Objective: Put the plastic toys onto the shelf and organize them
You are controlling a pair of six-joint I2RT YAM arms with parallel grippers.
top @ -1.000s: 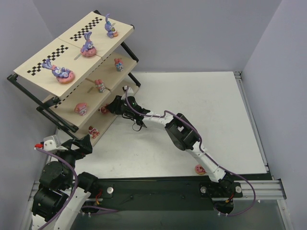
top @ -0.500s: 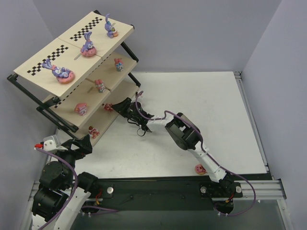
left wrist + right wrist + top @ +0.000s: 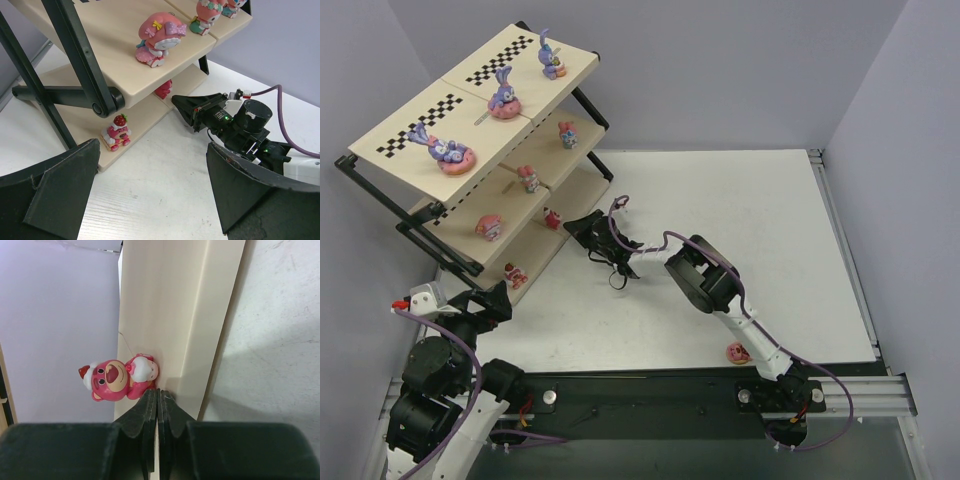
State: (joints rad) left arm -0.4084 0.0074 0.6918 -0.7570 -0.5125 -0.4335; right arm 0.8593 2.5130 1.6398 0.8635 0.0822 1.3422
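My right gripper (image 3: 157, 392), black jaws pressed together and empty, sits at the smooth beige bottom board of the shelf (image 3: 165, 300) beside a glossy pink bear figurine (image 3: 117, 378), while my left gripper (image 3: 152, 145) hangs nearby, jaws spread wide, and one pink toy (image 3: 737, 352) lies on the white tabletop (image 3: 770, 230).

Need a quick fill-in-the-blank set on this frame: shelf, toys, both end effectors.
1. The top board of the shelf carries ___ purple bunnies.
2. The right end effector is ___, holding nothing, beside the pink bear on the bottom board.
3. The left end effector is ___.
4. One pink toy lies off the shelf on the ___, near the right arm's base.
Missing words: three; shut; open; table.
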